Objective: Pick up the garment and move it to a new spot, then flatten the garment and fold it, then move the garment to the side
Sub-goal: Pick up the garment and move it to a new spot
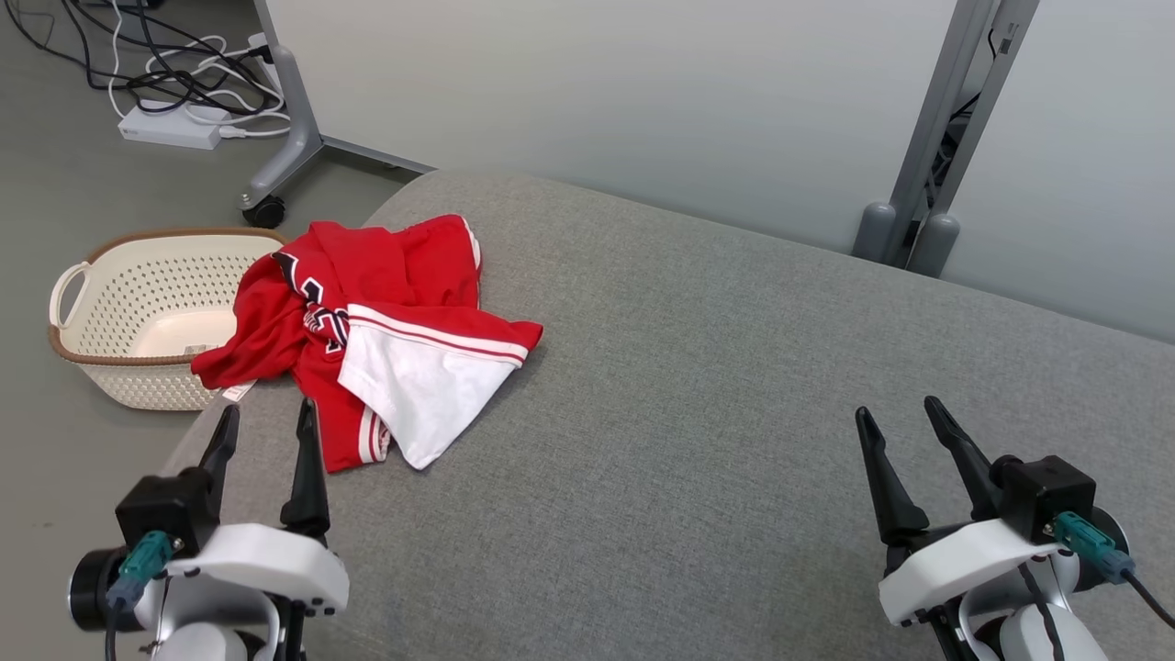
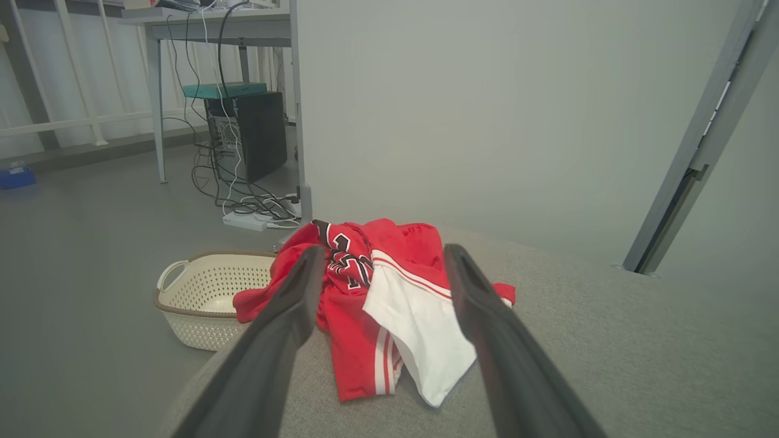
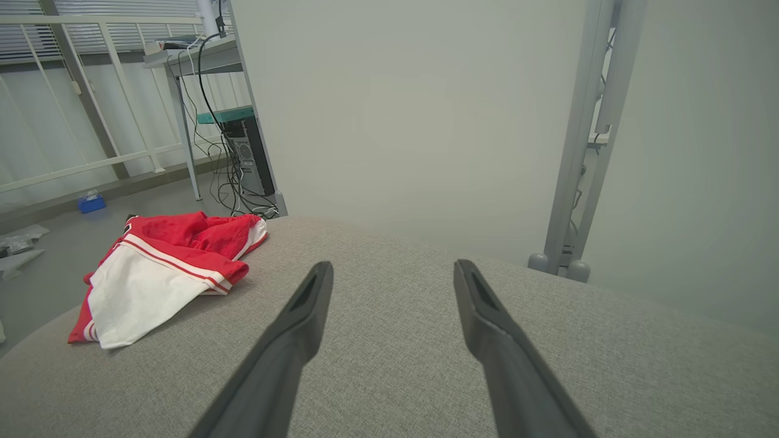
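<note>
A crumpled red and white garment (image 1: 367,330) with black lettering lies at the left edge of the grey upholstered surface (image 1: 734,386), one corner hanging over toward the basket. My left gripper (image 1: 266,418) stands open just short of the garment's near edge, fingers pointing at it. In the left wrist view the garment (image 2: 389,298) lies between and beyond the two fingers of the left gripper (image 2: 383,255). My right gripper (image 1: 898,413) is open over bare fabric at the lower right, far from the garment (image 3: 164,267); the right gripper (image 3: 392,271) holds nothing.
A cream perforated laundry basket (image 1: 147,312) sits on the floor beside the surface's left edge. Behind it are a wheeled stand leg (image 1: 294,138) and cables with a power strip (image 1: 170,128). Pale partition panels (image 1: 643,92) close the far side. The grey surface stretches bare to the right.
</note>
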